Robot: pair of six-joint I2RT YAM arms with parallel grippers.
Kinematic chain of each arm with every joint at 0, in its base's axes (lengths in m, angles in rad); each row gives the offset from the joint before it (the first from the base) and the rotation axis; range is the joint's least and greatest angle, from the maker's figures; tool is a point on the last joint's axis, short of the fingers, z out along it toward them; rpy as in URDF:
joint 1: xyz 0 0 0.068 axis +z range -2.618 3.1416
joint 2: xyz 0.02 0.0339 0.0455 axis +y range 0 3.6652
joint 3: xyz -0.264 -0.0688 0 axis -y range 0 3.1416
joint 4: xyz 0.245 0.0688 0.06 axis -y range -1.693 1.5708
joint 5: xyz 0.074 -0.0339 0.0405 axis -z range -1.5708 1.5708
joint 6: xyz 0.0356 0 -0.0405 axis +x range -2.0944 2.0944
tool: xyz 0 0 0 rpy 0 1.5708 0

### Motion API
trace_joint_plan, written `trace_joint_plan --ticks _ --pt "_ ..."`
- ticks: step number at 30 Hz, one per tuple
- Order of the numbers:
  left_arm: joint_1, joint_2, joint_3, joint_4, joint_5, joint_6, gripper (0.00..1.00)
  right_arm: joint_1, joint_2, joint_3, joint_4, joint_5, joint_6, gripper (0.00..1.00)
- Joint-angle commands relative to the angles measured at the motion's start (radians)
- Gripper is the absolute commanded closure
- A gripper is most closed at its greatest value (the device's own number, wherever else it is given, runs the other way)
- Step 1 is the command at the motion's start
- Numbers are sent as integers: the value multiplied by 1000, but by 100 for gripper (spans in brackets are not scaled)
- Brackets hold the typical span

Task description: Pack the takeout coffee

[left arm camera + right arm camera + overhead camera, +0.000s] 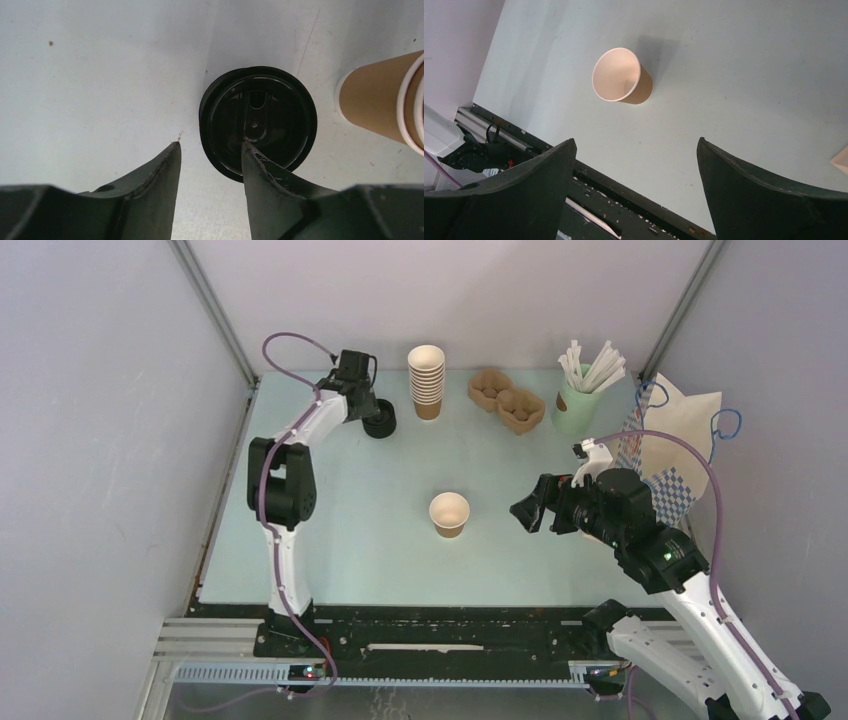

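The takeout coffee cup [449, 513], brown kraft with a white inside, stands upright and alone in the middle of the table; the right wrist view shows the cup [622, 76] ahead of the fingers. My right gripper [532, 508] hovers to its right, open wide with nothing between its fingers [636, 142]. My left gripper [366, 406] is at the back left over a stack of black lids [380, 421]. In the left wrist view its jaws [209, 147] straddle the near left rim of the top lid [257, 120], one finger over the lid, one outside it with a gap.
A stack of kraft cups [427, 380] stands right of the lids, also showing in the left wrist view [380, 100]. A moulded-pulp cup tray [507, 400], a pale green cup with white straws [580, 400] and a paper bag [675, 445] line the back right.
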Motion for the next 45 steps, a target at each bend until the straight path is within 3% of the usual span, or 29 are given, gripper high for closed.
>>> trace_joint_plan --ticks 1,8,18,21,25,45 --pt "13 18 57 -6 23 -6 47 -3 -2 3 22 5 1 1" --pt "18 19 44 2 21 2 64 -3 7 2 29 0 10 1" --pt "17 38 61 -4 30 2 67 -3 9 3 25 2 11 1" --pt "17 49 76 -9 33 2 74 -3 10 3 30 0 12 1" --pt "18 53 84 -16 31 2 75 -3 10 3 31 -1 14 1" --pt "17 -35 107 -41 34 -1 88 -2 -3 3 27 2 22 1"
